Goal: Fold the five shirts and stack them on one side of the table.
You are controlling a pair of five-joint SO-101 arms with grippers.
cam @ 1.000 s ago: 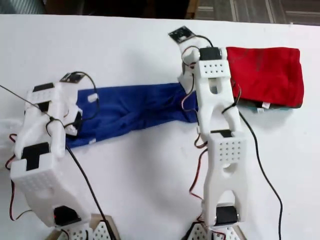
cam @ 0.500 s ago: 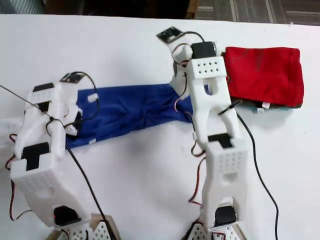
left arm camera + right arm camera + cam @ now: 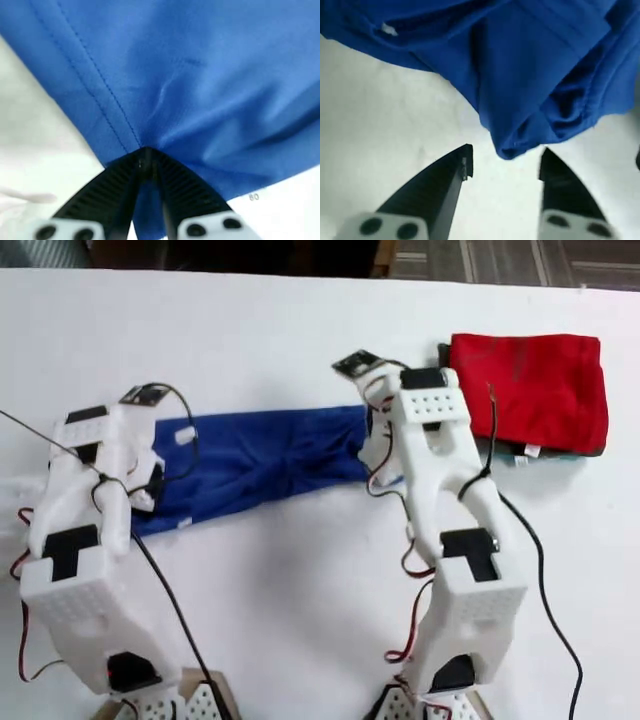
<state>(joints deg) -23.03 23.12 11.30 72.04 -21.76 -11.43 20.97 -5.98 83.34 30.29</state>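
The white tabletop (image 3: 250, 330), dark floor (image 3: 480, 260) beyond, carries a blue shirt (image 3: 260, 460) and a folded red shirt (image 3: 530, 385). The left tool (image 3: 145, 160) pinches the blue shirt; the right tool (image 3: 506, 152) gapes apart.

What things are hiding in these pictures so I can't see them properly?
- High view: the red shirt covers the pile beneath. Only thin edges peek out, so the shirts there cannot be counted.
- High view: the left arm and right arm cover both ends of the blue shirt.
- Left wrist view: the picture's edges cut off the blue shirt around the left gripper.
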